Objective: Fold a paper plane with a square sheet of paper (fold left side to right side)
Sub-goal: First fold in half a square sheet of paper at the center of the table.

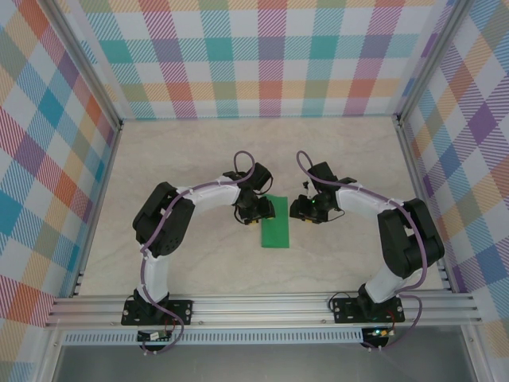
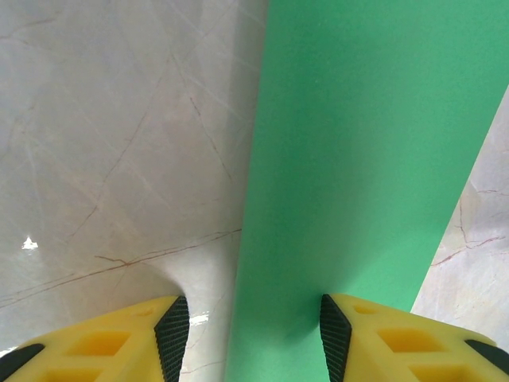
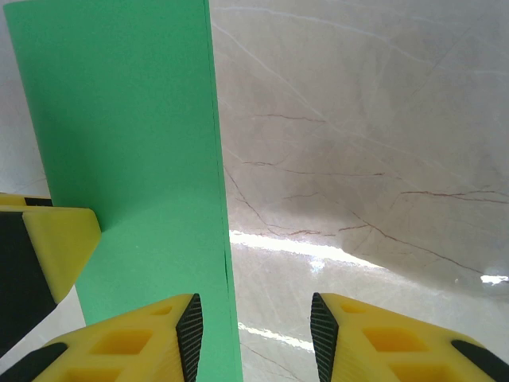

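Green sheet of paper lies flat at about the centre of the bench. It shows as a narrow rectangle, long sides running 12 to 6 with a slight tilt, plain and unmarked. Not a dart shape.

Left claw sits at the paper's 10 o'clock, over its left long edge. Right claw is at the paper's 2 o'clock, just beside the right long edge. The two claws face each other across the far end of the strip.

Left wrist view: left claw has its jaws moderately apart with nothing clamped. One finger is down on the paper and the other over bare bench, so the paper's edge runs up between them.

Right wrist view: right claw also has its jaws moderately apart and empty. One finger is over the paper right at its edge, the other over bare bench. A yellow finger of the left claw shows at 9 o'clock, on the paper's other side.

The bench is pale marble-look. Checked pastel walls stand at 9, 12 and 3 o'clock, and an aluminium rail with the arm bases runs along 6 o'clock.
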